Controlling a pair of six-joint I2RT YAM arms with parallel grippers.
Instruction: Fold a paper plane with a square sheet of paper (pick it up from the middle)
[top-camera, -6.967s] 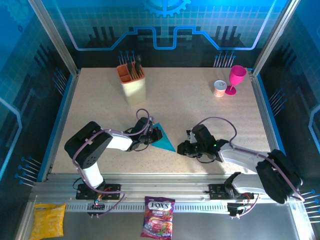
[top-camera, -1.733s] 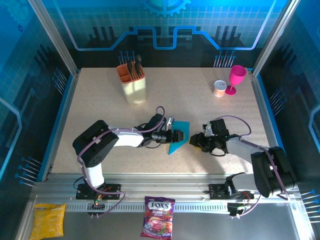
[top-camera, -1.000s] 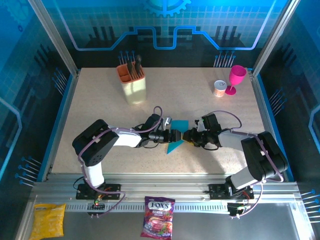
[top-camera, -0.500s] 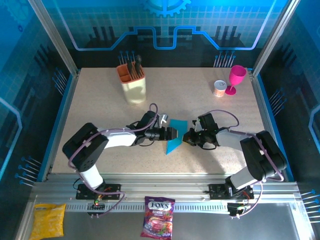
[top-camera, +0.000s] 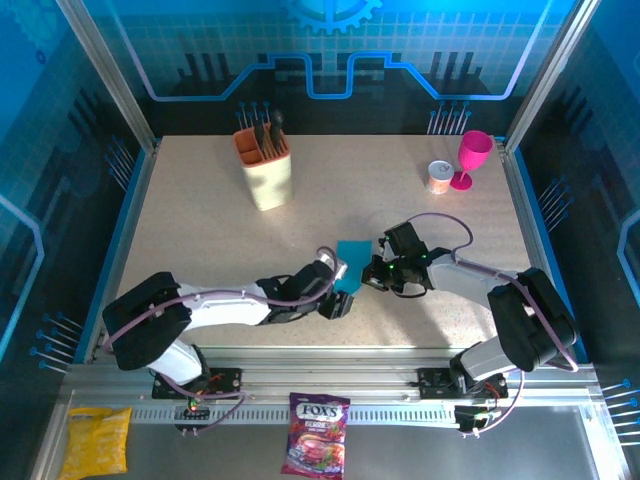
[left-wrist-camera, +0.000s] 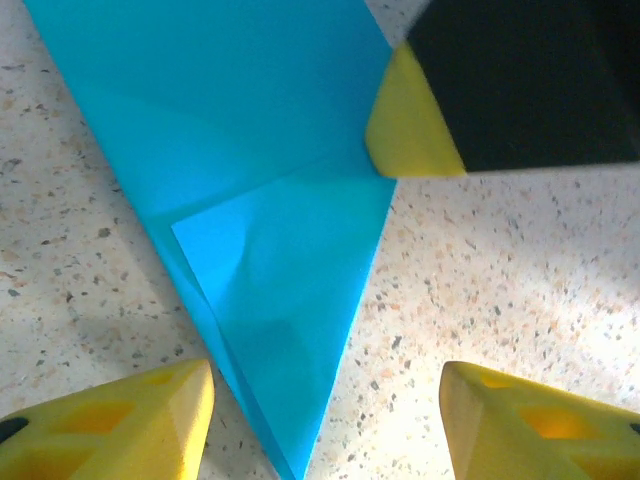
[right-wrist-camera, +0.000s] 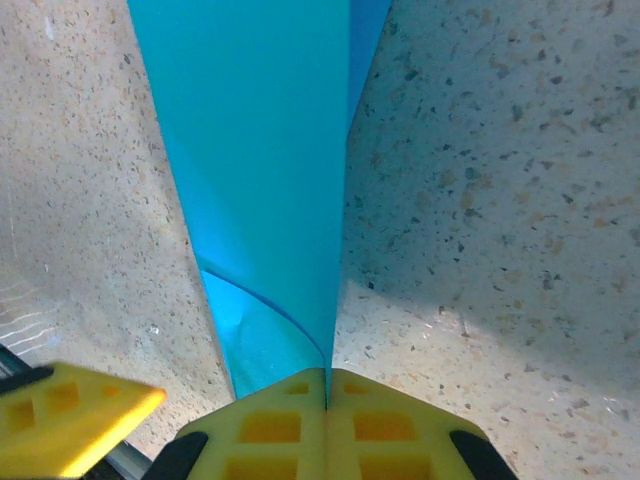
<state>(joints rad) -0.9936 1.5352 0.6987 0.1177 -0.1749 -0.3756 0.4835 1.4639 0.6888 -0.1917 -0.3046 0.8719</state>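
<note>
The speckled beige table (top-camera: 200, 230) carries a beige utensil holder (top-camera: 268, 178) with an orange insert at 11 o'clock. At 1 o'clock a pink goblet (top-camera: 472, 157) stands just beside a small tin (top-camera: 438, 177). Near the centre, the folded cyan paper sheet (top-camera: 350, 262) rests its pointed end on the surface.

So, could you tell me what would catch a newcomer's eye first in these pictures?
The bright blue paper, partly folded, sits mid-table between both arms. The right gripper is shut on its edge, while the left gripper stands open astride its pointed corner. A pink goblet stands far right.
</note>
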